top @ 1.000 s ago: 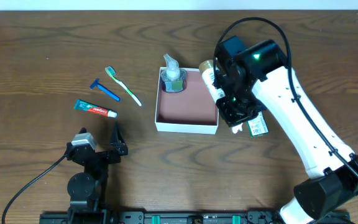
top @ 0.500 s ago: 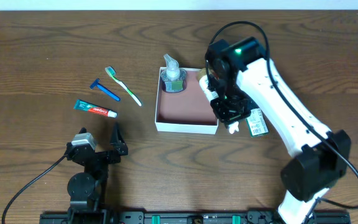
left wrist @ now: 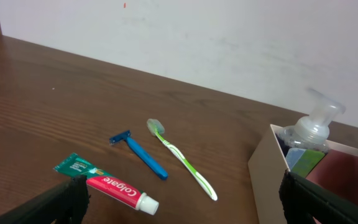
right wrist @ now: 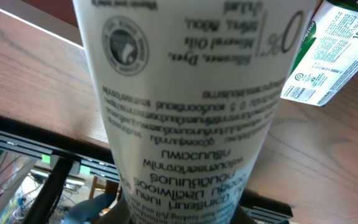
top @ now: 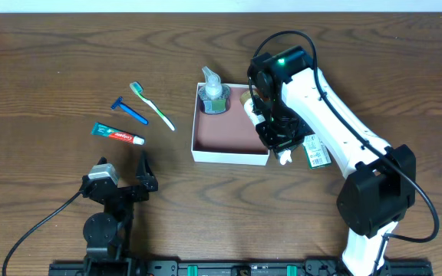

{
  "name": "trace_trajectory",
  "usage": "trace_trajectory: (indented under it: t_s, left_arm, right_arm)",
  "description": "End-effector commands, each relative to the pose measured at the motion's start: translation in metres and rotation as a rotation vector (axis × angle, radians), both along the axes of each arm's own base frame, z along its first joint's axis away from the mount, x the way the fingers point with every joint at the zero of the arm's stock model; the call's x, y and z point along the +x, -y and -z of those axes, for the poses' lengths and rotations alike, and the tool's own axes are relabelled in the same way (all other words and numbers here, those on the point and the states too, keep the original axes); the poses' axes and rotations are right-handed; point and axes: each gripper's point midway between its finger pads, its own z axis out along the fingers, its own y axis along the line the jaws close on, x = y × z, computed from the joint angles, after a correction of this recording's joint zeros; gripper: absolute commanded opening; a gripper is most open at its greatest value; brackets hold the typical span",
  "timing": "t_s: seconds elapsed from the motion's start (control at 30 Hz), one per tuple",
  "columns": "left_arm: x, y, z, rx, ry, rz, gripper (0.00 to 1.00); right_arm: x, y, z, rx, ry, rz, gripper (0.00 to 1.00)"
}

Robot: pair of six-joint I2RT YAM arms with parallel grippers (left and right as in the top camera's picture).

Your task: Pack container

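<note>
White tube (right wrist: 185, 112), one, held in right hand (top: 276, 132) by one container (top: 229, 156); left hand (top: 125, 172) wide, empty.

Wooden table (top: 52, 46), toothpaste (top: 117, 134), blue razor (top: 130, 111), toothbrush (top: 152, 105), white container (top: 229, 156), seemingly a packet (top: 318, 153)

Left hand (top: 123, 167) spread wide, right hand (top: 279, 139) clamped tight.

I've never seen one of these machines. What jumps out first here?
The big white right arm, its gripper clamped on a white tube over the right edge of the container. A pump bottle stands in the container's far-left corner; toothpaste, razor and toothbrush lie left of it.
</note>
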Motion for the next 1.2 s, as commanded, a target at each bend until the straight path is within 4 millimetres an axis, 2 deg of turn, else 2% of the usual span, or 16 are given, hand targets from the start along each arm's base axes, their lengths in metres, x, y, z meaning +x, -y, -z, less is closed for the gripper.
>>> trace_trajectory:
  t_s: [0.0,0.1,0.5,1.17]
  left_arm:
    - [-0.001,-0.003,0.018,0.012,-0.052,-0.014,0.98]
    - [-0.001,-0.003,0.018,0.012,-0.052,-0.014,0.98]
    - [-0.001,-0.003,0.018,0.012,-0.052,-0.014,0.98]
    - [-0.001,-0.003,0.018,0.012,-0.052,-0.014,0.98]
  right_arm:
    - [0.004,-0.006,-0.008,0.027,0.033,-0.032,0.15]
    - [0.002,-0.008,-0.008,0.027,0.032,-0.041,0.18]
    - [-0.009,-0.014,-0.006,0.009,0.010,-0.054,0.20]
    - [0.000,-0.019,0.017,0.005,0.007,-0.035,0.20]
